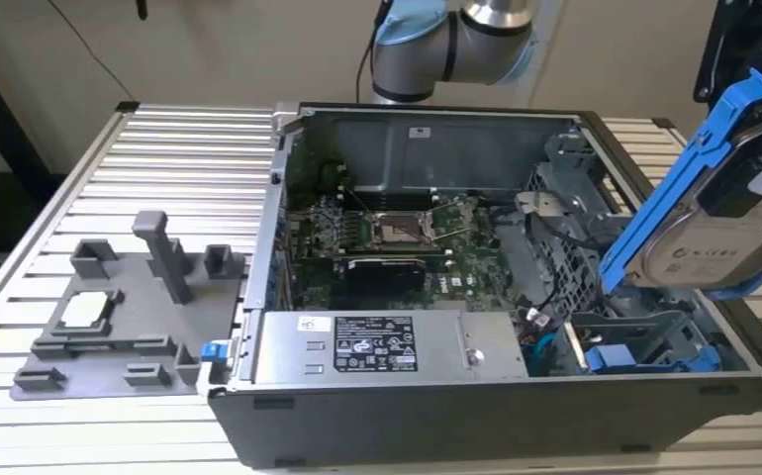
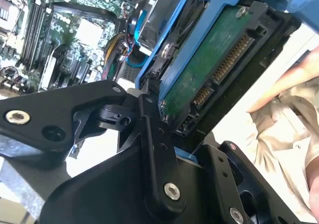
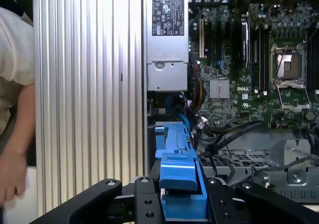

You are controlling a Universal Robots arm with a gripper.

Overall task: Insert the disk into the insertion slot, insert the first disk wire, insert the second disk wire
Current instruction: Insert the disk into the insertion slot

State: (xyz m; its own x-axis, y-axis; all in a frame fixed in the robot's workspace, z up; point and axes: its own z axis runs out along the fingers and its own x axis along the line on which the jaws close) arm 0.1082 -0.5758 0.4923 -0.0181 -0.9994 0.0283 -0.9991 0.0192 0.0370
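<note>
Gripper (image 3: 182, 204): fingers (image 3: 144, 204) clamped on the disk (image 1: 737, 223) | disk: tilted between the fingers, outside the open computer case (image 1: 487, 426) | insertion slot (image 1: 632, 332): below the fingers, in the case's cage alongside another blue-fronted drive (image 1: 615, 358)

Below the gripper (image 3: 182, 206) clamping the disk (image 1: 724, 213), open air separates it from the topless case (image 1: 487, 421). Black cables (image 3: 215, 145) loop over the grey drive cage (image 1: 632, 322) beneath it. A person's arm (image 3: 17, 129) is beside it, outside the case.

A plain beige wall (image 1: 223, 49) stands behind; a ribbed aluminium table (image 1: 156, 158) spreads below it.
</note>
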